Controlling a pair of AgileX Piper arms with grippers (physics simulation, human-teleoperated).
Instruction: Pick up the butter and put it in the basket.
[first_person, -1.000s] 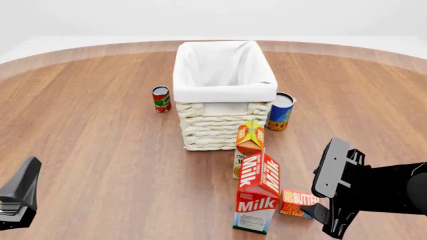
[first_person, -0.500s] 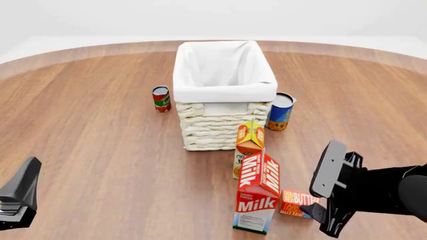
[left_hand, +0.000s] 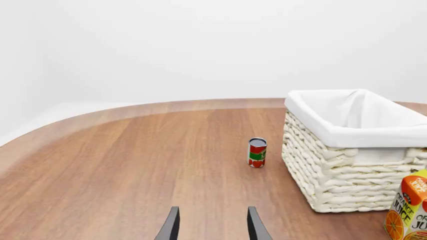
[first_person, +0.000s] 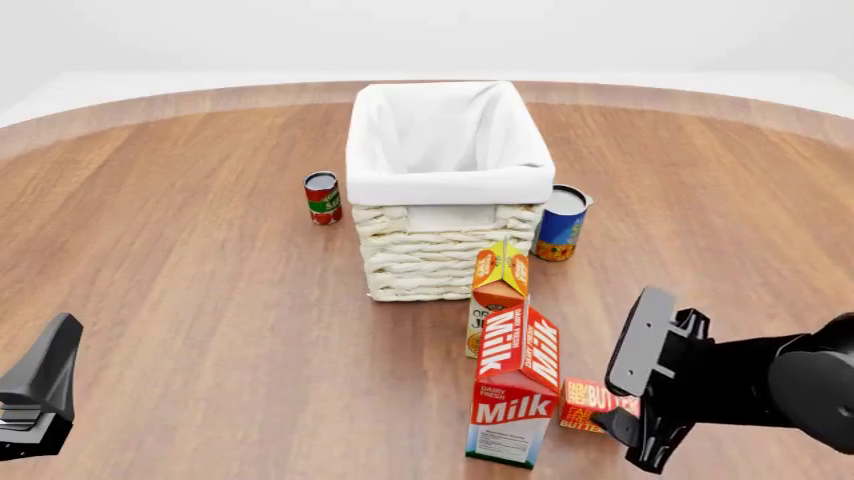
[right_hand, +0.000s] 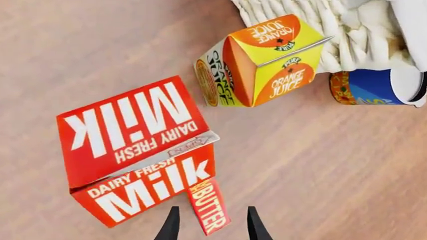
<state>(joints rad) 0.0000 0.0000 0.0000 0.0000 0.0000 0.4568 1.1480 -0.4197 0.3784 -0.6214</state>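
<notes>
The butter (first_person: 582, 404) is a small flat red-orange box lying on the table just right of the milk carton (first_person: 518, 395). In the right wrist view the butter (right_hand: 208, 207) lies between my two fingers, against the milk carton (right_hand: 140, 150). My right gripper (first_person: 618, 405) is open, its fingers on either side of the butter and hiding the box's right end. The basket (first_person: 449, 186), cream wicker with a white liner, stands mid-table behind the cartons. My left gripper (first_person: 40, 400) is open at the near left, far from everything, with nothing between its fingers (left_hand: 171, 227).
An orange juice carton (first_person: 498, 290) stands between the milk and the basket. A blue can (first_person: 561, 222) sits at the basket's right front corner and a red can (first_person: 322, 197) at its left. From the left wrist I see the red can (left_hand: 257, 152) and basket wall (left_hand: 333, 175).
My right gripper has moved left and a little down, closing in on the butter and now covering its right end. The left arm has not moved.
</notes>
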